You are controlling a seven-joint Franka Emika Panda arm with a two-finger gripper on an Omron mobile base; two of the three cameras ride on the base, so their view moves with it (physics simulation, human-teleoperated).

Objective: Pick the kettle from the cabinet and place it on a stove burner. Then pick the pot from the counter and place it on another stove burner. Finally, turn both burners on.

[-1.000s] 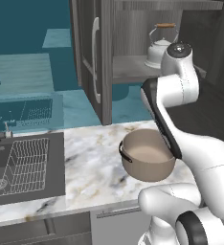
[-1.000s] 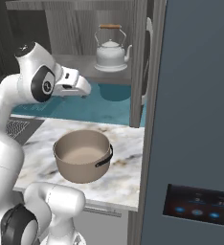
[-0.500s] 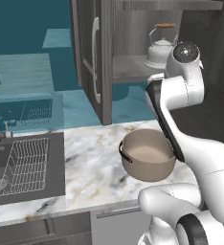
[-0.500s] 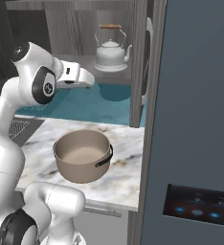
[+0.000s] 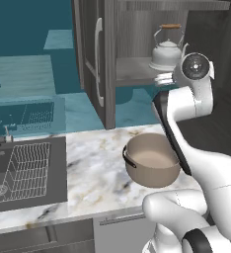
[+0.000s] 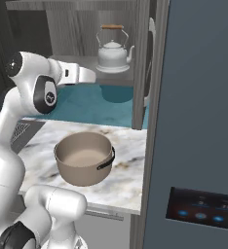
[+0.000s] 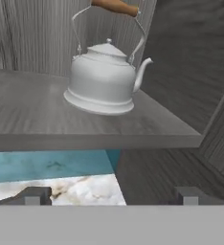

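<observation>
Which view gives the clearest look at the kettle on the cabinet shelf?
The hand view: the kettle appears large, unobstructed, with spout, lid and wooden handle grip clear. The right base view shows it whole but smaller; in the left base view it is about the same size, with the arm beside its base.

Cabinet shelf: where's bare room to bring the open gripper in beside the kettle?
The shelf is bare left of the kettle, out to the back wall. To the kettle's right, its spout points toward the nearby cabinet side wall, so that side is tighter.
</observation>
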